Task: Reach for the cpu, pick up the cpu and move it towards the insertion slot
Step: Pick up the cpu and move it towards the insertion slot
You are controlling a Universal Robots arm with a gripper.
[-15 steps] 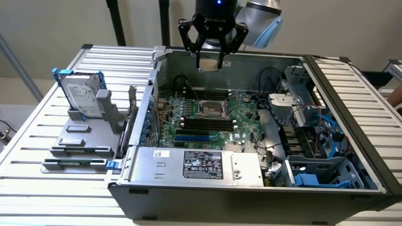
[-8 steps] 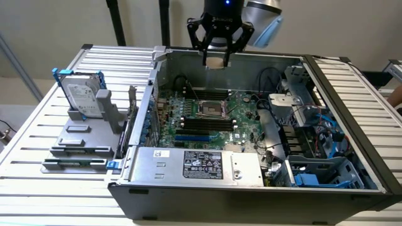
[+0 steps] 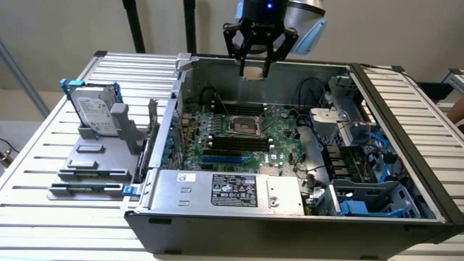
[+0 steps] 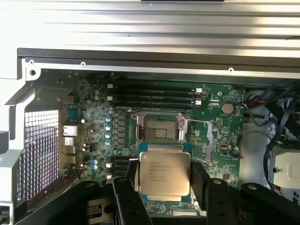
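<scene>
So the gripper was up above the open PC case with the cpu pinched between its fingers, closed on two opposite edges of the chip, which sat flat in the grip. Pick-up looked done to me, chip well clear of the board.

The thing that mattered: the insertion slot was below the chip. In the exterior view the chip hung high over the back wall of the case, and the socket sat lower on the green motherboard, a bit toward the exterior view's left of the gripper line and well apart from it. In the wrist view the cpu sat just beside the slot in the picture, overlapping its near frame edge, so I'd guess the two were close to lined up along the camera's line and the gap was mostly height. Edges of chip and socket looked roughly parallel, no obvious twist.

Writing: there were lines of print on the cpu lid, too blurry to read. The power supply had a white and black label, also unreadable. Same for the hard drive label on the stand outside the case
</scene>
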